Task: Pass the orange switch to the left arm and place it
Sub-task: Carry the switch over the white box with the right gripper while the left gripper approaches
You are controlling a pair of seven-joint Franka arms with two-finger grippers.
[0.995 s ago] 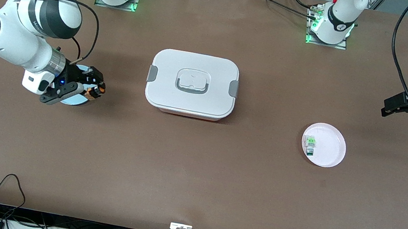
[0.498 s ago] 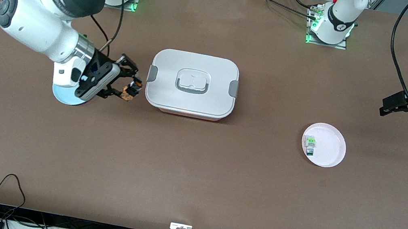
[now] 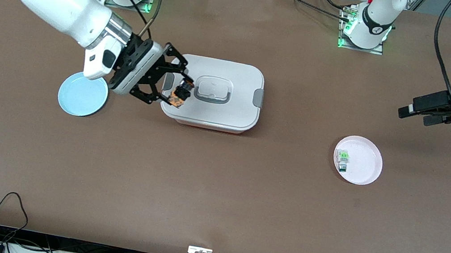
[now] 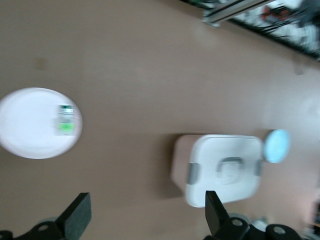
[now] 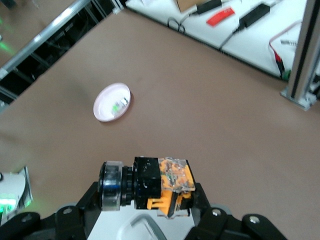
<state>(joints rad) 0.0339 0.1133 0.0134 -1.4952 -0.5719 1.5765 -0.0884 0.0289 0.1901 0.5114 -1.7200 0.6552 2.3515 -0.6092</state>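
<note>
Overhead, the right gripper (image 3: pixel 180 91) clamps the switch (image 3: pixel 179 94) above the box (image 3: pixel 227 113) (its right-arm end). The left wrist view shows the left gripper (image 4: pixel 145 220) spread wide over bare table; the right wrist view shows the switch (image 5: pixel 162 187) pinched.

Two arms, two grippers: right gripper (image 3: pixel 179 92), left gripper (image 3: pixel 408 113)
Two switches: one orange switch (image 3: pixel 180 94), one green switch (image 3: pixel 342 157)
Two plates: one blue plate (image 3: pixel 81 97), one pink plate (image 3: pixel 365 162)
One box (image 3: pixel 228 111)
One table (image 3: pixel 214 197)
</note>
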